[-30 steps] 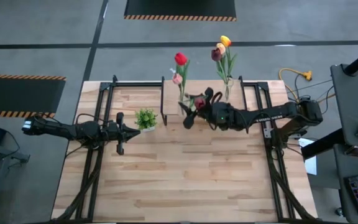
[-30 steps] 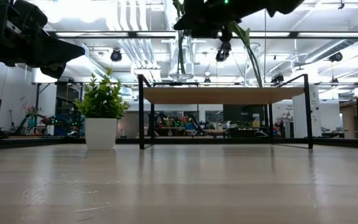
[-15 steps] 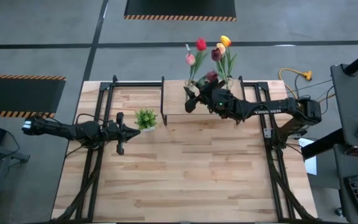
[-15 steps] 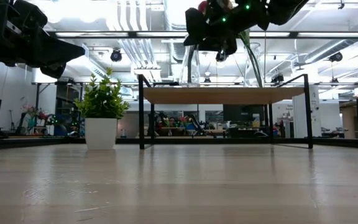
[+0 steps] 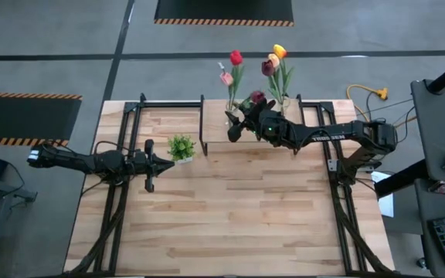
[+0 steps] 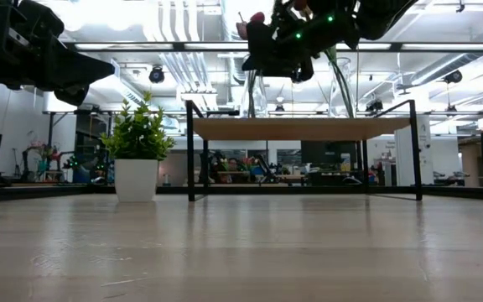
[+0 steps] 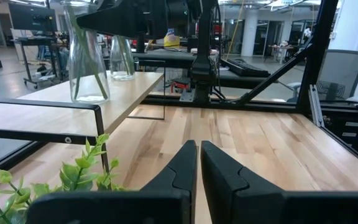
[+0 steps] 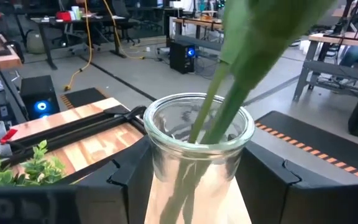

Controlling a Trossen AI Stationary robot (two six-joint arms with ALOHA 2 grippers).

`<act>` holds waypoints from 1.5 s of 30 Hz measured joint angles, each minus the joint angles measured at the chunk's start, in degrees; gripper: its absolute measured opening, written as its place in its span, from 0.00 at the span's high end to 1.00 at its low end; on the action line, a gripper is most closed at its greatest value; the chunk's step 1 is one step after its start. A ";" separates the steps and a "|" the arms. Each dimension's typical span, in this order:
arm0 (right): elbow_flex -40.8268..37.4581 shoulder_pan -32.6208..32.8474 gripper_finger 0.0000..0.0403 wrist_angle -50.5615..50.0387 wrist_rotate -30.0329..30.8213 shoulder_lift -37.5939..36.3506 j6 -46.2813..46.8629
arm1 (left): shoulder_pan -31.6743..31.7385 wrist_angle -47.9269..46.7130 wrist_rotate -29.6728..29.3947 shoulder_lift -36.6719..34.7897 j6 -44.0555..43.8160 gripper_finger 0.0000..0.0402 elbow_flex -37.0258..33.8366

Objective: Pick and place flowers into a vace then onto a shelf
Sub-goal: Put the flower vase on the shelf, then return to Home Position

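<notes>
My right gripper (image 5: 238, 123) reaches over the shelf (image 5: 215, 137), a low light-wood board on black legs, and is shut on a clear glass vase (image 8: 197, 155). That vase holds a red tulip (image 5: 236, 57) and a pink one (image 5: 225, 77) on green stems (image 8: 229, 87). In the left wrist view its base (image 7: 89, 94) looks set on the board. A second vase (image 5: 282, 102) with maroon and yellow tulips (image 5: 274, 60) stands on the shelf's right part. My left gripper (image 5: 149, 184) waits shut near the table's left, beside a potted plant. My right gripper pinches the vase at its neck (image 8: 160, 162), just below the rim, between its two fingers (image 8: 278, 180). It comes level from the table's right. The vase stands upright with the stems rising out of it, and its base appears to rest on the shelf board.
A small bushy potted plant (image 5: 181, 147) stands on the table left of the shelf, close to my left gripper (image 7: 197, 168). The shelf's black legs (image 6: 190, 151) stand on the far half. The near half of the wooden table (image 5: 230, 224) is open room.
My right gripper has carried the vase from the shelf's near edge toward the table's far edge and lowered it to the board. The tulip heads swung right with the tilted vase, then came back left as it straightened. The gripper stayed shut on it.
</notes>
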 joint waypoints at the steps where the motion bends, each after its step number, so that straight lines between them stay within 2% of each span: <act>1: 0.00 0.00 0.54 0.01 0.06 0.03 -0.03 | 0.00 0.01 0.00 0.00 0.00 0.99 0.00; 6: -0.08 -0.06 0.48 -0.13 -0.16 0.03 0.99 | 0.01 0.00 0.00 0.00 0.01 0.99 0.00; 13: -0.22 -0.03 0.33 -0.89 -2.64 -0.40 1.58 | 0.01 0.00 0.00 0.00 -0.02 0.99 0.00; 21: -0.49 3.14 0.21 -8.39 -4.08 -6.44 0.46 | -0.01 0.00 -0.01 0.00 -0.02 0.99 0.00; 25: -3.71 7.47 0.21 -10.29 -4.06 -10.42 -1.06 | 0.01 0.02 -0.01 -0.02 -0.03 0.99 0.00; 31: -12.94 14.50 0.27 -8.96 -4.05 -18.11 -2.33 | 0.00 0.02 -0.01 -0.02 -0.04 0.99 0.00; 37: -22.55 18.38 0.32 -8.43 -4.37 -27.52 -3.18 | 0.00 1.70 -0.03 -0.04 -0.04 0.99 0.00; 39: -26.07 19.20 0.33 -6.61 -6.02 -30.80 -4.26 | -0.01 2.18 -0.05 -0.06 -0.02 0.99 0.00; 43: -35.52 20.83 0.36 3.01 -14.72 -35.84 -7.29 | -0.01 2.17 -0.09 -0.07 -0.02 0.99 0.00; 45: -40.20 21.16 0.38 8.29 -15.26 -38.52 -7.32 | -0.01 2.16 -0.16 -0.07 -0.18 0.99 0.00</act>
